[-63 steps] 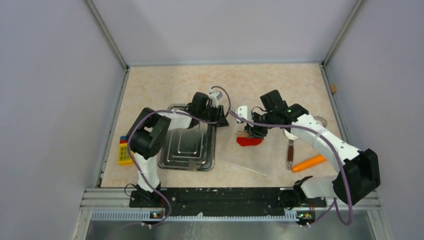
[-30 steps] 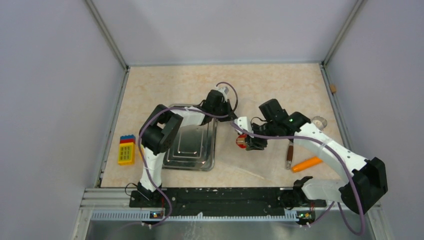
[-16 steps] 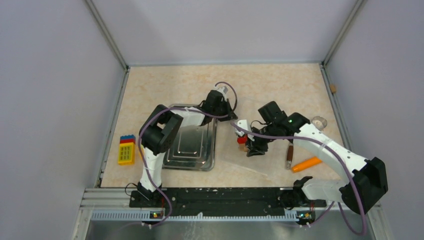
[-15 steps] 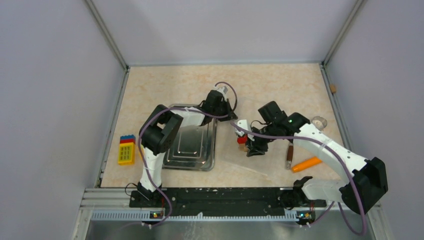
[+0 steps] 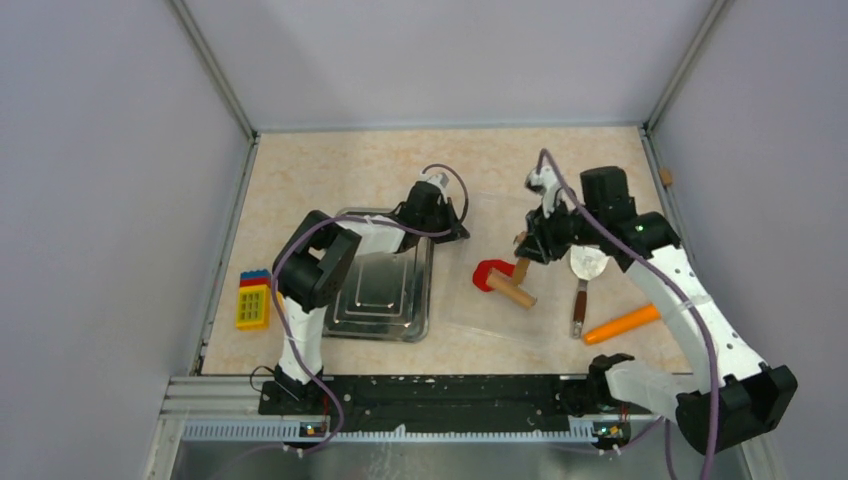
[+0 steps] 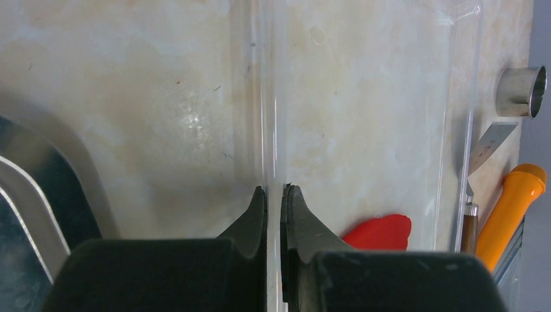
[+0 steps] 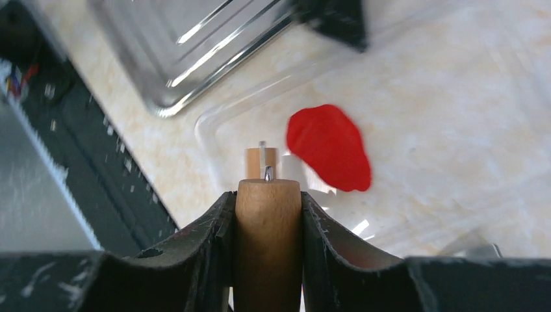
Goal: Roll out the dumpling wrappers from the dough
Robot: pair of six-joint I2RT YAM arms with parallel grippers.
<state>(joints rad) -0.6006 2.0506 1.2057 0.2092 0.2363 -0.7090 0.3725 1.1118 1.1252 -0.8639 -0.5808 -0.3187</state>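
The counter (image 5: 330, 170) is a beige marbled slab. It is closed in on three sides by plain pale lilac-grey wall panels (image 5: 450, 60) set in aluminium corner posts (image 5: 212, 68), and a black mounting rail (image 5: 440, 392) runs along its near edge.

A clear plastic sheet (image 5: 500, 325) lies on the counter at mid-right. On it rests the flattened bright red clay dough (image 5: 487, 272), an uneven oval lying flat towards the sheet's left side.

The left arm (image 5: 330, 250) reaches across a shallow stepped steel tray (image 5: 380, 295). Its jaws are pinched together on the sheet's left edge.

The right arm (image 5: 680, 280) has its jaws clamped around the handle of a small T-shaped wooden roller. The roller slants down, with its far end just beside the dough. Whether the two touch cannot be told.

To the right of the sheet lie a wooden-handled metal spatula (image 5: 580, 300), a round steel ring cutter (image 6: 520, 91) and an orange plastic cylinder (image 5: 622, 324). A yellow toy block with blue and red bricks (image 5: 251, 300) sits left of the tray.
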